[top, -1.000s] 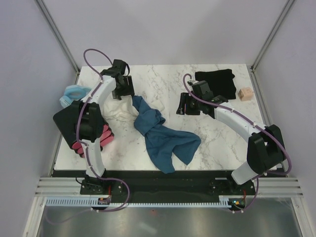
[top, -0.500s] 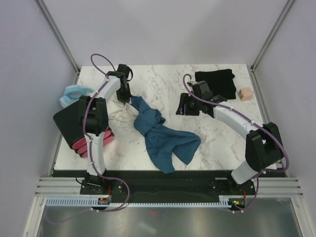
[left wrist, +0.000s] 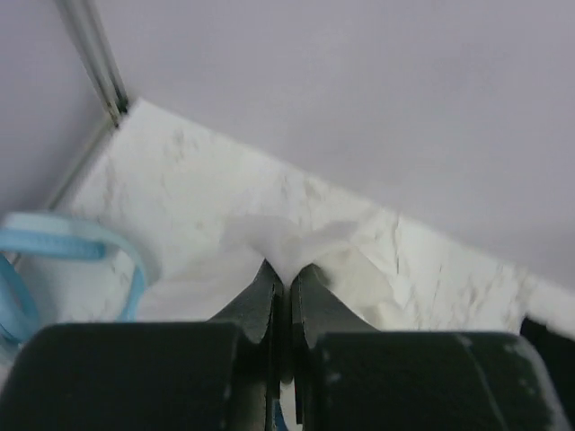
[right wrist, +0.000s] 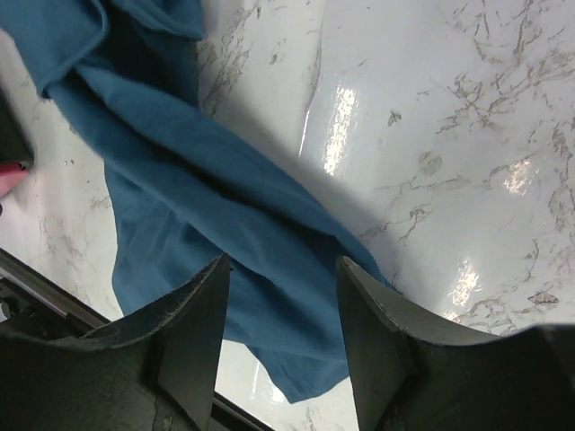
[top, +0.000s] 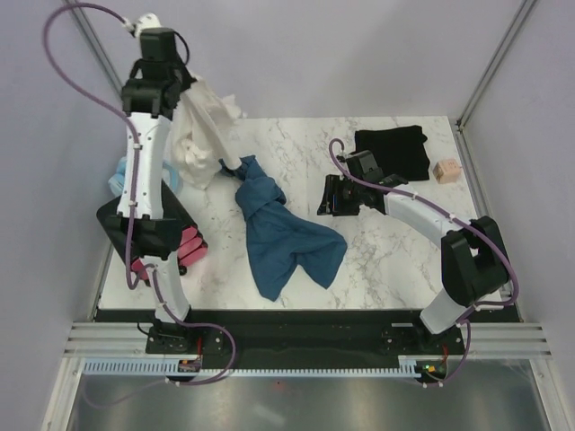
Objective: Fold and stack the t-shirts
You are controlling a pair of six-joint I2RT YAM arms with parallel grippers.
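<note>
Our left arm [top: 144,153] reaches high above the back left corner of the desk [top: 404,256]. Its jaws are shut tight on a pinch of white cloth [top: 202,126], which hangs down from them toward the desk. The teal shirt [top: 286,235] lies crumpled and unfolded in the middle of the desk. Its far end is just beside the hanging cloth, and we cannot tell whether they touch. Our right arm [top: 422,220] stretches low over the desk, its jaws partly open, just right of the teal shirt. In the wrist view the shirt lies below, between them. The black shirt [top: 393,150] lies at the back right, well apart from the teal one, with a small cube [top: 445,171] just beside it. A pale blue ring [top: 117,180] sits at the left edge.
</note>
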